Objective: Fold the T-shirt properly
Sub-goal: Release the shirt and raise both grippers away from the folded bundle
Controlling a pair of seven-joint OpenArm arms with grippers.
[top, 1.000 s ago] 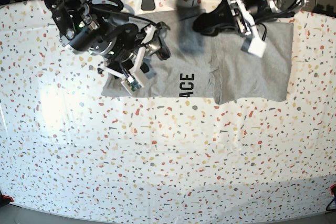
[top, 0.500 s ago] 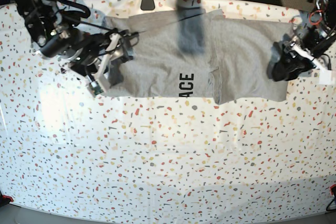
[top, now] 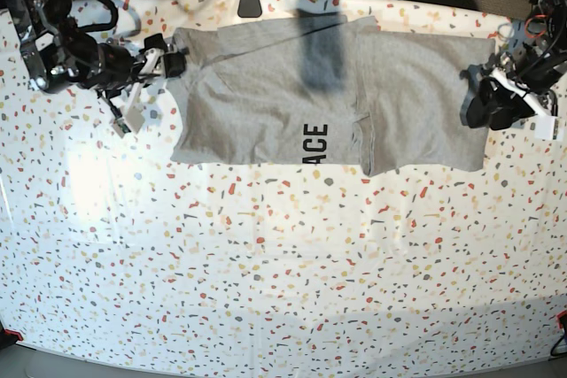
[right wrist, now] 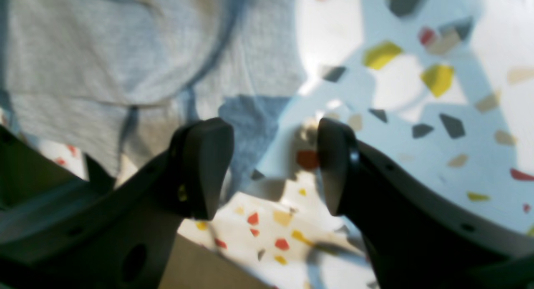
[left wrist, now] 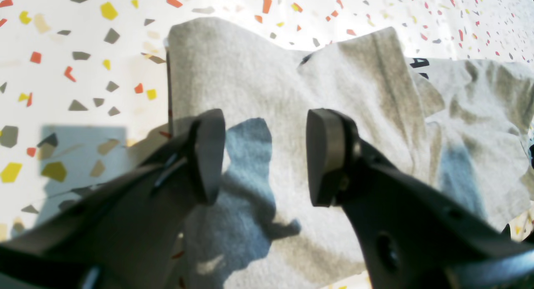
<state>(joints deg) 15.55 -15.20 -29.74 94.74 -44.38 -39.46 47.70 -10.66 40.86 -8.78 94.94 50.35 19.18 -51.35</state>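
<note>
Base view: the shirt is lying part-folded across the upper centre as the left gripper and right gripper, both open and empty, are flanking its edges, needing level, matched grips.

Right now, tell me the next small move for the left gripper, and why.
Probably keep the left gripper still and open where it is. Its jaws are open and empty over the cloth, and the right gripper is the one moving now.

Right gripper off the T-shirt, now at its edge.
</note>
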